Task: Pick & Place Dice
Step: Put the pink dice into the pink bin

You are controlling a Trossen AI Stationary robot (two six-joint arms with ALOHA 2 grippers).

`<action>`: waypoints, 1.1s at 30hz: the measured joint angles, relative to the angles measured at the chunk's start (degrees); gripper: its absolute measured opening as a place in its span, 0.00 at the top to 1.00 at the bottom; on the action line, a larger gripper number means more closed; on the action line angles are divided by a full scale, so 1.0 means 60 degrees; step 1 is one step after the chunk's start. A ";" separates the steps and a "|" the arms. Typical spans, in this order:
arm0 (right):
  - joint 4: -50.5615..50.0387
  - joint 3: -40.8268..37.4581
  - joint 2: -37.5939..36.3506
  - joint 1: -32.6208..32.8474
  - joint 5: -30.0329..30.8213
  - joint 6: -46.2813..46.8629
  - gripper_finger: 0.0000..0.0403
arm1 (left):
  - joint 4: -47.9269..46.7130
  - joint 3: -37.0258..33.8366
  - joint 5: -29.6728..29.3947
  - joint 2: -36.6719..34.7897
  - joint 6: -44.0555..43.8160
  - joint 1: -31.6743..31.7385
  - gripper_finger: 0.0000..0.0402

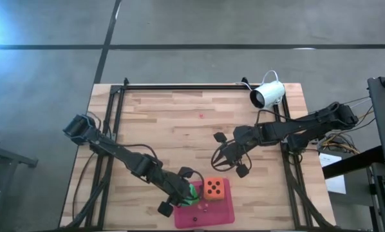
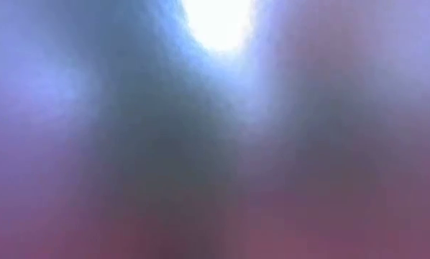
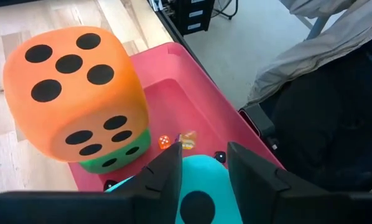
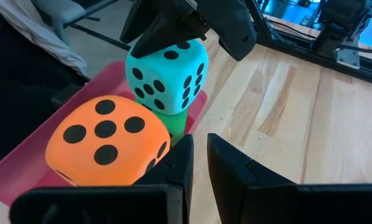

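Note:
A pink tray point(image 1: 226, 214) sits at the table's near edge. In it, an orange die point(image 3: 71, 93) rests on a green die point(image 3: 111, 160). Beside them a teal die point(image 4: 167, 74) stands on another green die point(image 4: 175, 122). My left gripper point(image 3: 201, 155) reaches in from the table's left and is part open at the top of the teal die. My right gripper point(image 4: 198, 163) hangs shut above the bare wood just beyond the tray point(image 1: 223, 161), pointing at the dice and touching nothing. The low view is a blur. My left gripper has its two fingers apart at the teal die's top, not gripping it. The fingers point(image 4: 155, 31) come slanting down from the table's left. The die sits upright with its underside on the green die.
A few tiny dice point(image 3: 164, 142) lie on the tray's floor. A white camera point(image 1: 268, 95) stands at the table's far right corner. Dark bags and cloth point(image 3: 323, 93) lie on the floor past the near edge. Bare wood lies to the far side of the tray.

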 joint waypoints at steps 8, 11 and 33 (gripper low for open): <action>0.0004 0.0000 -0.0004 -0.0004 0.0001 -0.0033 0.89 | -0.0584 0.0245 -0.0007 -0.0058 0.0076 0.0018 0.60; 0.0000 0.0000 -0.0005 -0.0007 0.0001 -0.0036 0.89 | -0.1158 0.0310 -0.0004 -0.0248 0.0080 0.0107 0.58; -0.0574 -0.0062 -0.0361 -0.0823 0.1003 -0.0228 0.89 | -0.3405 -0.1438 -0.2021 -0.4264 0.0963 0.1211 0.49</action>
